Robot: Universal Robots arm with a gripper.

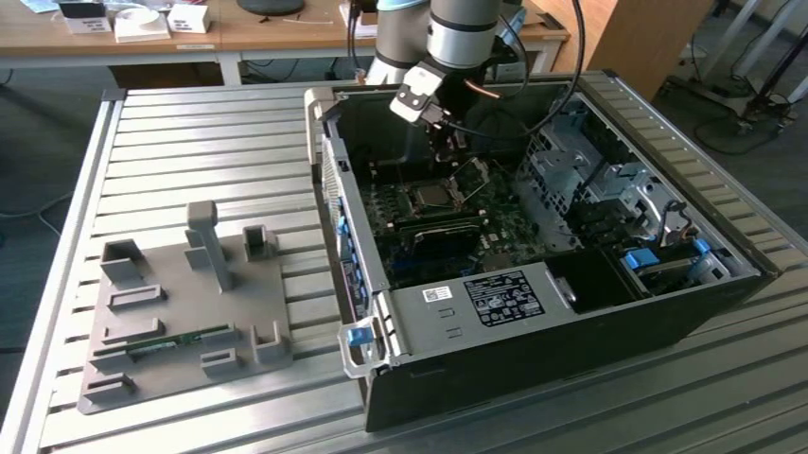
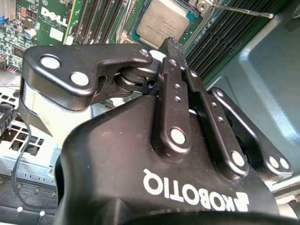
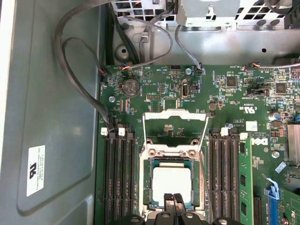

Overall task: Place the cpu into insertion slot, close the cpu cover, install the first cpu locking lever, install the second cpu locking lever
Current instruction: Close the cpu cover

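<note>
Currently cpu (image 3: 172, 184) sits in insertion slot (image 3: 150, 185), cpu cover (image 3: 176, 113) up. Pincer (image 3: 173, 199) closed tight, nothing held, at chip edge. Risk: tips could knock cpu askew.

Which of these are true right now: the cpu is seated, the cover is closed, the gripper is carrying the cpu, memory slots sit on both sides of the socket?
1. The cpu lies flat in the insertion slot. True.
2. The cpu cover is closed over the cpu. False: it stands open, swung back off the slot.
3. The gripper is carrying the cpu. False: its shut fingertips hang over one edge of the cpu, which rests in the slot.
4. Long black memory slots flank the insertion slot on both sides. True.
</note>
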